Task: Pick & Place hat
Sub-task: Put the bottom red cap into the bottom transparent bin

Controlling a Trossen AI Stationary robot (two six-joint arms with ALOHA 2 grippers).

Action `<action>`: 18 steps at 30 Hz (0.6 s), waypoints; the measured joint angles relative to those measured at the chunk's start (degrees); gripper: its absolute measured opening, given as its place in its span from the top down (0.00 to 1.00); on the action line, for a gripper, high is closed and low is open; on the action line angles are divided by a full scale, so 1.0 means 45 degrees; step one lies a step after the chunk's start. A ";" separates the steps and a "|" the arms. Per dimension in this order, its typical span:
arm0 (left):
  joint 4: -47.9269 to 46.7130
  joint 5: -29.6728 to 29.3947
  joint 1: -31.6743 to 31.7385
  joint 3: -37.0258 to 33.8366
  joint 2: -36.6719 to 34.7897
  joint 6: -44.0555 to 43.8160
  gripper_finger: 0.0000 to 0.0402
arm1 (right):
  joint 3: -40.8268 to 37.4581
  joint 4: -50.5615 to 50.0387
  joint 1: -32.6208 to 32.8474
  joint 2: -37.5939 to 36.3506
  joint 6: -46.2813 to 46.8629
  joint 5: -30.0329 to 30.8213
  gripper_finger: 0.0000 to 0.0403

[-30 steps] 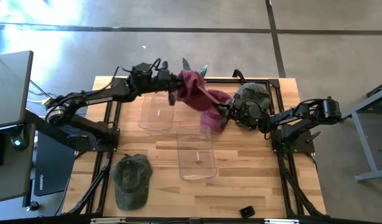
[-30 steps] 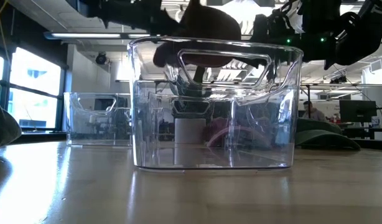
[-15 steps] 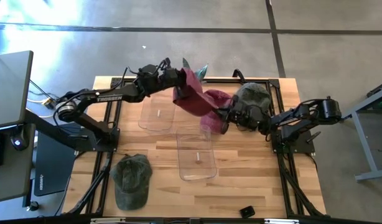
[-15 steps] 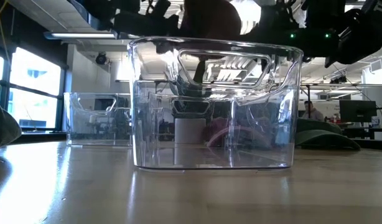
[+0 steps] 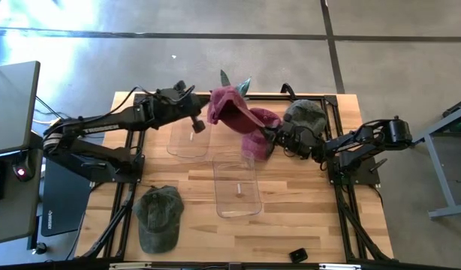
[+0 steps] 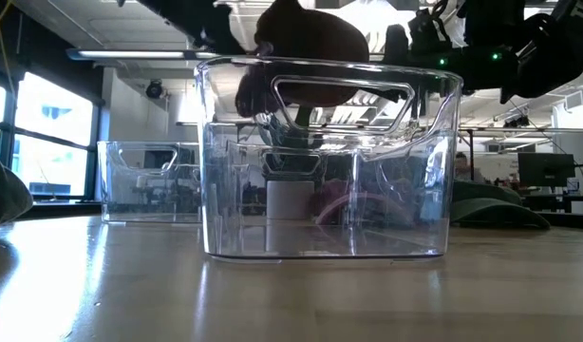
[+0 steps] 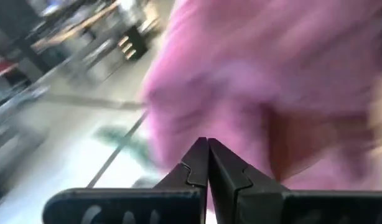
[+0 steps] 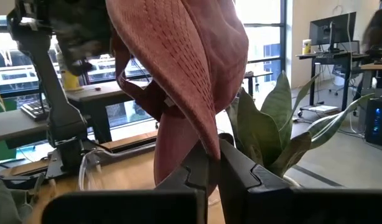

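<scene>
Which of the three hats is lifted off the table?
The maroon hat, hanging between the two arms above the clear bins. Both green caps, front-left and back-right, lie on the wood.

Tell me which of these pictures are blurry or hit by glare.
Left wrist view: the pink hat is smeared by motion blur. Low view: bright ceiling light glares behind the clear bin, leaving the arms as silhouettes. High view: glare on the floor at upper left. Right wrist view: sharp.
</scene>
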 joint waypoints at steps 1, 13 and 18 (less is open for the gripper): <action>-0.0366 -0.0442 0.0009 0.0004 0.0025 -0.0110 1.00 | 0.0000 0.0000 0.0000 0.0000 -0.0017 -0.0116 0.98; -0.0506 0.1678 -0.0001 -0.0020 0.1388 -0.0659 1.00 | 0.0000 0.0478 0.0243 0.0000 -0.0522 -0.0929 0.97; 0.3413 0.2546 0.0012 -0.0020 0.2122 -0.1010 1.00 | 0.0000 0.0510 0.0238 0.0000 -0.0600 -0.1579 0.97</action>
